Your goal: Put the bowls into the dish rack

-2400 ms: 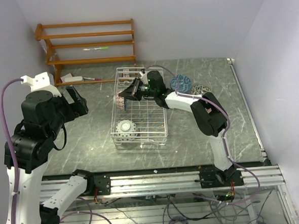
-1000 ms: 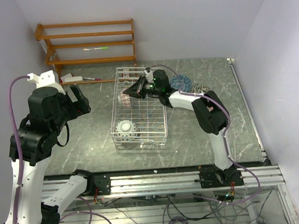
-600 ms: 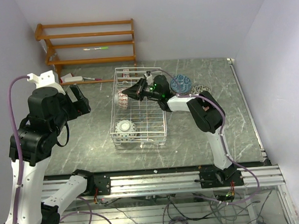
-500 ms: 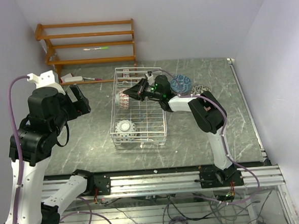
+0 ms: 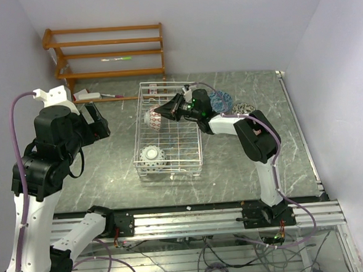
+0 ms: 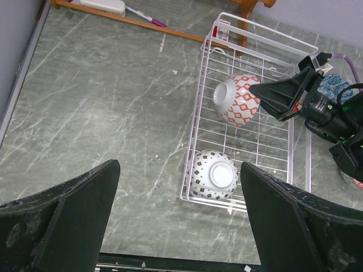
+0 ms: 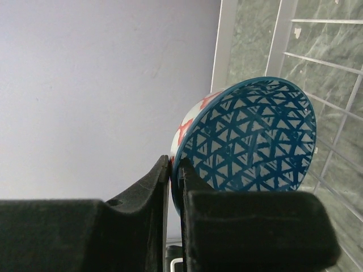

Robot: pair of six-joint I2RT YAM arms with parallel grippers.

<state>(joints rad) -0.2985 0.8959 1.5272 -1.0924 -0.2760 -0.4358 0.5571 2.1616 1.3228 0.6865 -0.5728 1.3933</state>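
My right gripper (image 5: 163,112) is shut on the rim of a bowl (image 5: 152,117) with a blue triangle-patterned inside and a white outside with red diamonds. It holds the bowl on its side over the far half of the white wire dish rack (image 5: 183,143). The right wrist view shows the blue inside (image 7: 249,141) with one finger on each side of the rim, at the gripper (image 7: 174,170). The left wrist view shows the same bowl (image 6: 237,99) in the rack (image 6: 256,152). A grey-white bowl (image 5: 152,156) lies upside down at the rack's near end (image 6: 214,174). My left gripper (image 5: 97,122) is open and empty, high above the table's left side (image 6: 178,170).
A blue bowl (image 5: 219,100) and another patterned bowl (image 5: 243,109) sit on the table right of the rack, behind my right arm. An orange wooden slatted shelf (image 5: 109,54) stands at the back left, with a pen and a white object on the table behind its lowest slat (image 5: 89,94).
My right gripper has drawn back slightly to the right with the bowl, which now sits a little farther back in the rack. The left arm shifted slightly early on, then stayed still.
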